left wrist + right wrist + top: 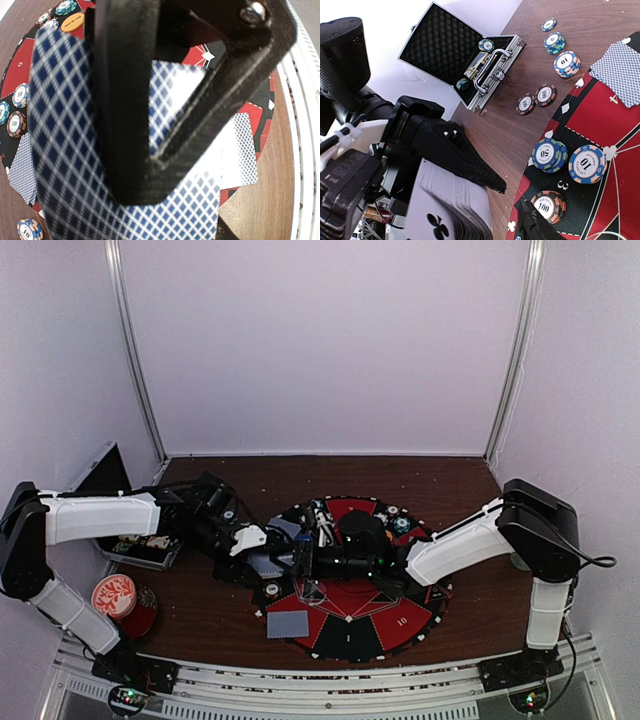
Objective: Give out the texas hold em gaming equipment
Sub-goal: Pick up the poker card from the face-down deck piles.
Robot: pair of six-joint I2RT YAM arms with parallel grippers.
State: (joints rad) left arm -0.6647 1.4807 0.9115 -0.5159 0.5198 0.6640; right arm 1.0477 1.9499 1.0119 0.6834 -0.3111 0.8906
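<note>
left gripper is clamped tight on the stack of blue-diamond-backed playing cards, up over the round red-and-black mat at its left-arm edge. right gripper sits just beside that stack; its jaw gap, cannot tell.

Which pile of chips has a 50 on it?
In the right wrist view, the teal pile next to the blue-and-orange 10 pile. Other readable piles say 10 or 100.

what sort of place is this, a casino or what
Likely a robot lab cell staged for poker, not a casino: plain white walls box in a wooden table, with a round poker mat and chips.
</note>
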